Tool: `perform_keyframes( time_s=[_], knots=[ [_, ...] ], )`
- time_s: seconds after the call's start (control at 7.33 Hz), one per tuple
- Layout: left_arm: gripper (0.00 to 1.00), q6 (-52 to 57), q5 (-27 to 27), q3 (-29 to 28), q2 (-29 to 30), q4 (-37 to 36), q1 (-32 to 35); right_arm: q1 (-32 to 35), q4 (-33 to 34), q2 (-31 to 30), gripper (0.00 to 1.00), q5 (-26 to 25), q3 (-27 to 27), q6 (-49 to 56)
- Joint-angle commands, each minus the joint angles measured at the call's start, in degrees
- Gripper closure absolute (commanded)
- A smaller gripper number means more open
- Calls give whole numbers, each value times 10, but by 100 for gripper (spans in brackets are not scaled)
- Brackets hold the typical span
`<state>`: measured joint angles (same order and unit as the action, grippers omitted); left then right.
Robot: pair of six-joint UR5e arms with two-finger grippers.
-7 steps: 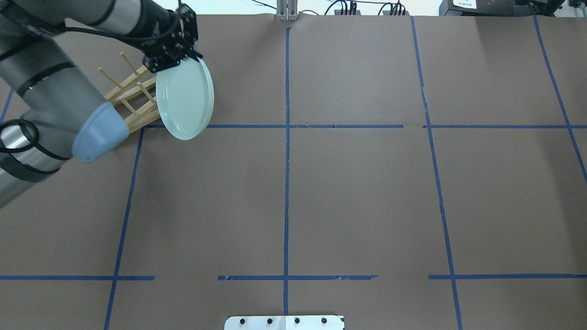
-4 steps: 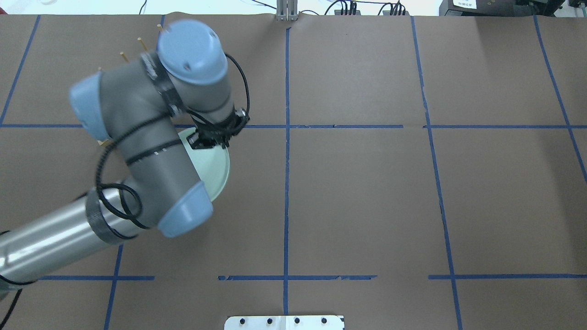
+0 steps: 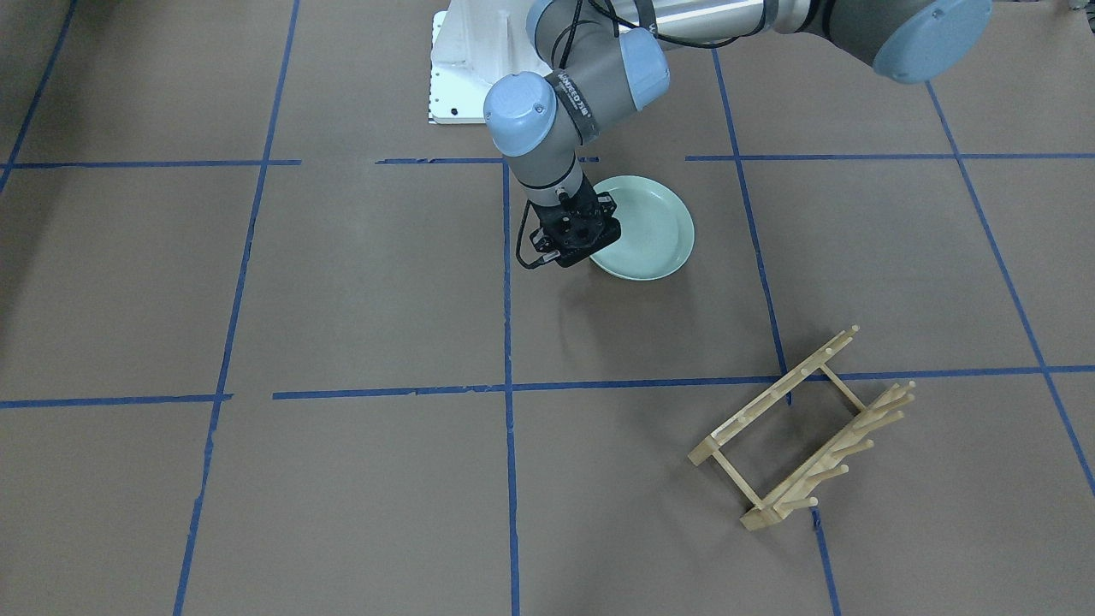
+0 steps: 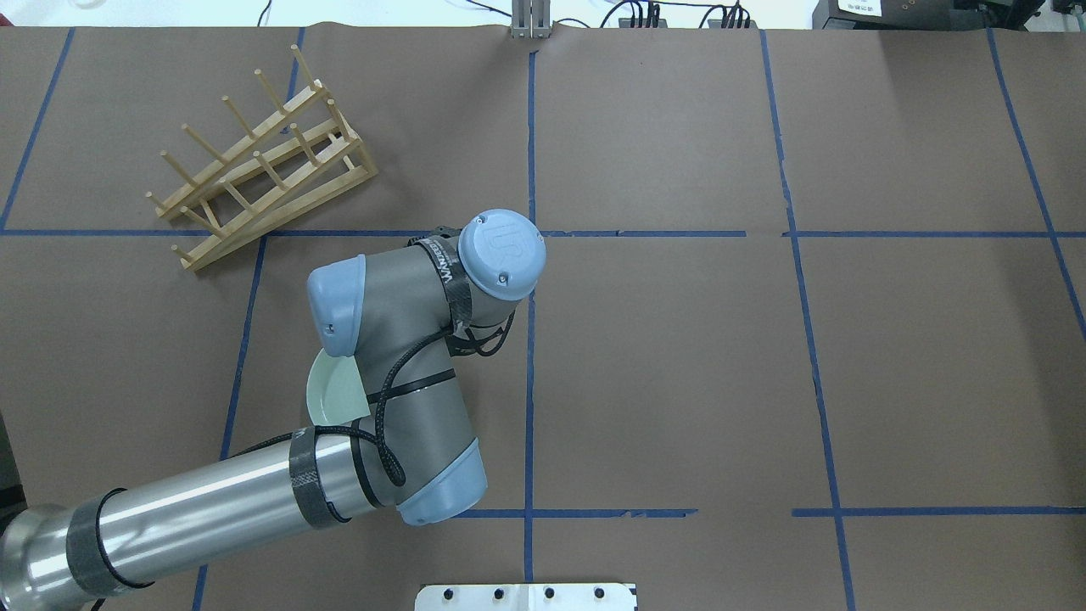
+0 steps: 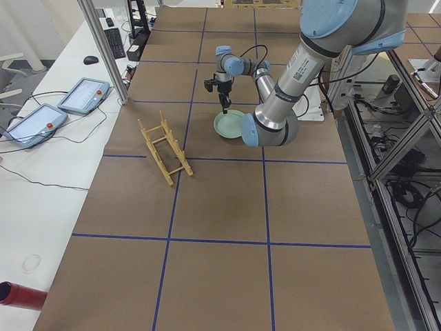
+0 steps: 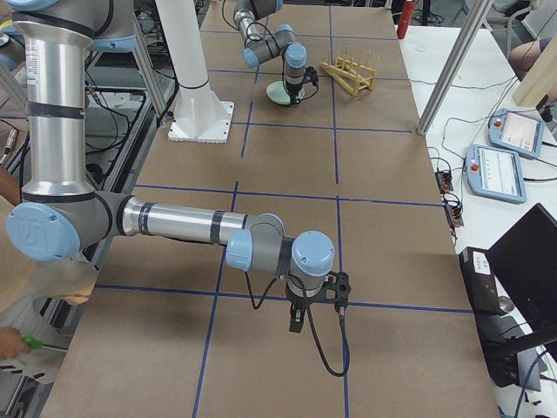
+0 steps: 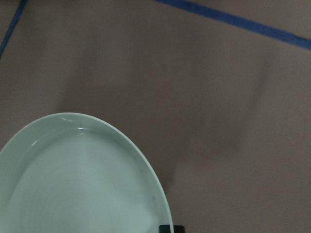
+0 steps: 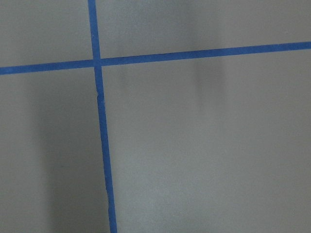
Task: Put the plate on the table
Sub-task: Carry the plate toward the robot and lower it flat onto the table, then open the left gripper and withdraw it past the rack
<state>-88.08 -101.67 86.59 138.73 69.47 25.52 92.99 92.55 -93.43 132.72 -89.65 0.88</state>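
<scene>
The pale mint-green plate lies level, at or just above the brown table, near the middle of its robot-side half. My left gripper points straight down and is shut on the plate's rim. In the overhead view the arm hides all but a sliver of the plate. The left wrist view shows the plate from above, with two fingertips at its rim. My right gripper hangs low over bare table far from the plate. I cannot tell whether it is open or shut.
The light wooden peg rack stands with nothing in it at the far left of the table, on the right in the front-facing view. The white robot base is at the table's near edge. Blue tape lines cross the table.
The left arm carried the plate from upright at the rack toward the robot and rightward. The plate has turned from upright to level and sits low at the table. The rack is uncovered.
</scene>
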Motion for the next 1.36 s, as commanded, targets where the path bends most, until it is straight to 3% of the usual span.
perform_keyframes(
  time_s=[0.0,0.14,0.27,0.55,0.82,1.23],
  knots=[
    [24,2,10,-4,0,1,-7,0,0,0,0,0,0,0],
    [1,2,12,1,0,2,-7,0,0,0,0,0,0,0],
    [0,6,24,22,0,2,0,0,0,0,0,0,0,0],
    [0,133,32,122,-15,-2,128,0,0,0,0,0,0,0],
    [0,375,-76,159,-88,2,287,0,0,0,0,0,0,0],
    [0,824,-232,177,-275,9,552,0,0,0,0,0,1,0]
  ],
)
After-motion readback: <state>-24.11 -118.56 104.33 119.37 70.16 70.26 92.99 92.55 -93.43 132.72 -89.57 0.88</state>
